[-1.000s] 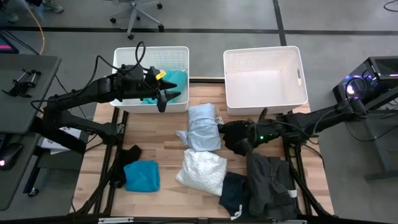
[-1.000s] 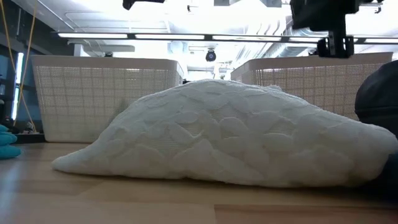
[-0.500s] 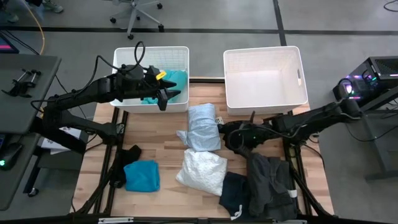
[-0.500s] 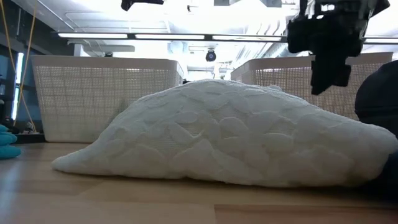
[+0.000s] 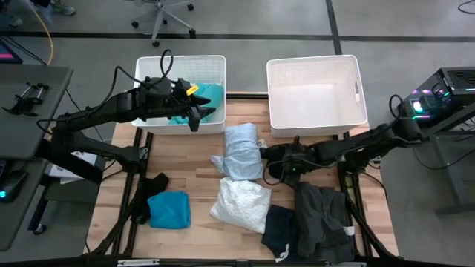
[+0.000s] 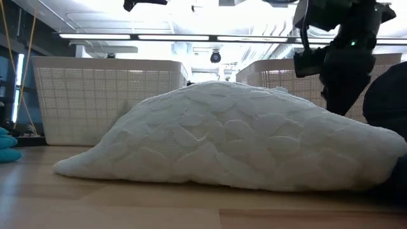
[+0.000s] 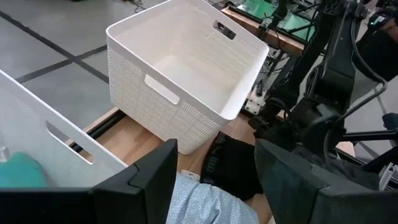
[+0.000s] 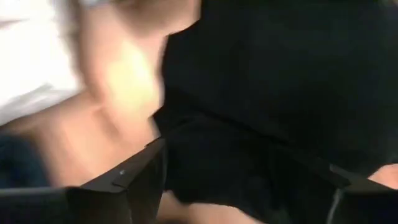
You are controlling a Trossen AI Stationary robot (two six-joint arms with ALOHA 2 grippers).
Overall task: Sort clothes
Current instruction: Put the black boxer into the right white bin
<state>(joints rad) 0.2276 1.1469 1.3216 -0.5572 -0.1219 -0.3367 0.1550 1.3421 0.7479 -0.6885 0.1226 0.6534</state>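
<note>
Your right gripper (image 5: pixel 276 165) sits low at centre frame over a crumpled black fabric garment (image 5: pixel 280 162), fingers spread around it. The garment is a shapeless dark lump with no clear long axis, just right of the pale blue folded garment (image 5: pixel 243 151). Bare wood lies left of that. Your left gripper (image 5: pixel 197 113), fingers parted and empty, hovers over the white lattice-walled plastic basket (image 5: pixel 216 67) upper left.

Textured white cloth garment (image 6: pixel 235 137), wooden table (image 5: pixel 197 167)
</note>
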